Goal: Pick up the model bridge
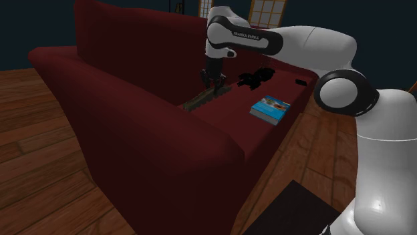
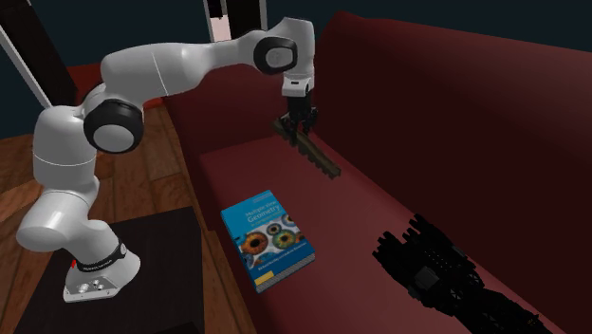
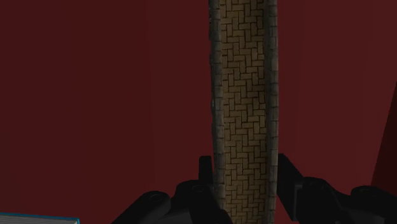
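Observation:
The model bridge (image 1: 200,100) (image 2: 318,157) is a long narrow strip with a tan brick-paved deck and dark stone sides. It lies on the dark red sofa seat (image 1: 227,123) (image 2: 360,213), close to the backrest. My black gripper (image 1: 215,85) (image 2: 297,121) points down over the middle part of the bridge. In the wrist view the bridge (image 3: 245,95) runs away from the gripper (image 3: 244,175), and the two fingers press against its two long sides. The gripper is shut on that part.
A blue book (image 1: 270,109) (image 2: 268,237) (image 3: 38,220) lies near the seat's front edge. A black blocky object (image 1: 257,77) (image 2: 441,270) rests further along the seat. The sofa backrest (image 2: 455,104) rises right beside the bridge. Wooden floor (image 1: 40,173) surrounds the sofa.

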Action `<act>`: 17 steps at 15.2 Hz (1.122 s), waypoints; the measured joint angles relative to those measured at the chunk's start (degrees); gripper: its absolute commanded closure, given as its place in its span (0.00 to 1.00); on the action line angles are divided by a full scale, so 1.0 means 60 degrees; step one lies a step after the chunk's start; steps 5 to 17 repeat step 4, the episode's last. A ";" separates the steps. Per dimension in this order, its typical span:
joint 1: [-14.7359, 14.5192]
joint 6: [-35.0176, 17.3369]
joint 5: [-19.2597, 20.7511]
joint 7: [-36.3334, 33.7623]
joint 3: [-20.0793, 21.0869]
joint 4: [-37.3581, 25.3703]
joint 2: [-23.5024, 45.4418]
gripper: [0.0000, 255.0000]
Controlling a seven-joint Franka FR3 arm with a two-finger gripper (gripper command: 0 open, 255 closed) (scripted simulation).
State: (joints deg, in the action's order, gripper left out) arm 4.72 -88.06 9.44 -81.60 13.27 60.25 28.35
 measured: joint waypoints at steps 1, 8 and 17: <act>-0.0037 0.0181 0.0017 0.0006 -0.0002 -0.0271 0.0089 1.00; -0.0116 0.0643 0.0058 0.0041 -0.0013 -0.0933 0.0285 1.00; -0.0116 0.0643 0.0058 0.0041 -0.0013 -0.0933 0.0285 1.00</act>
